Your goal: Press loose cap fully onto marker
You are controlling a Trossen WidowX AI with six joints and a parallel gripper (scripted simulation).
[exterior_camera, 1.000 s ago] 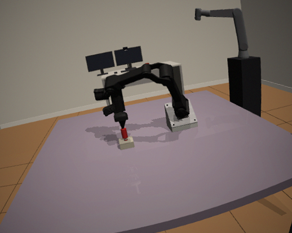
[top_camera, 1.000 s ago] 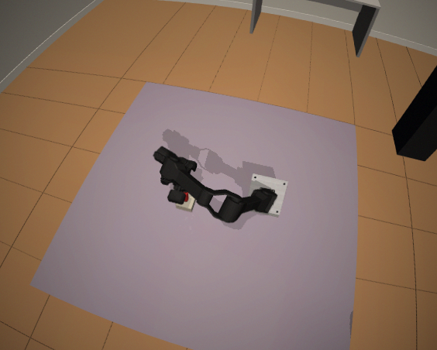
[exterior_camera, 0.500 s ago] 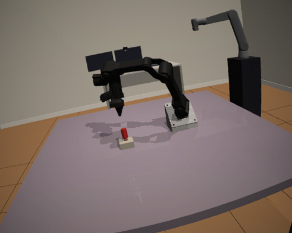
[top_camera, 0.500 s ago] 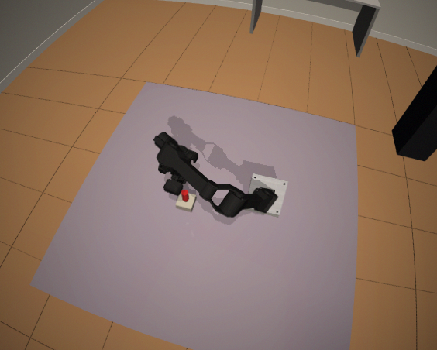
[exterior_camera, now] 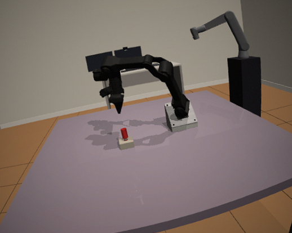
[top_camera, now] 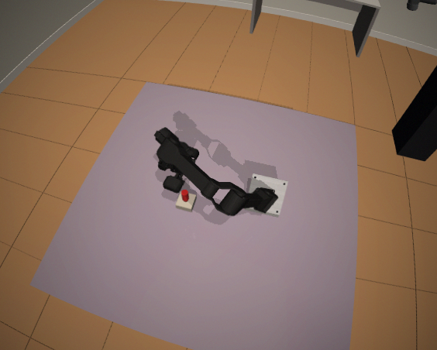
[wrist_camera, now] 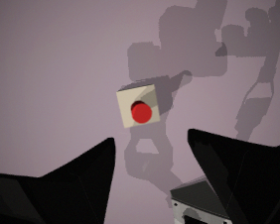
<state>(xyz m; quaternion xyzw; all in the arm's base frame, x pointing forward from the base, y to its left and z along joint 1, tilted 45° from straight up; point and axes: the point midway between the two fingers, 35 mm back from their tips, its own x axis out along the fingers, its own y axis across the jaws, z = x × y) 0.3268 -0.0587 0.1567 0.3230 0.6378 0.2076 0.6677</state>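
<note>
The red cap sits on top of the marker, upright in the pale holder block. Only a short grey ring of the marker shows between cap and block in the exterior view; the rest is hidden. I cannot tell whether the cap is fully clicked on. My gripper is open and empty, pointing down. It is above the height of the cap and off to one side, not touching it. In the wrist view the cap lies beyond the fingertips.
The arm stands on a light grey base plate on the mauve table. A desk with monitors and a second grey arm on a black pedestal stand in the background.
</note>
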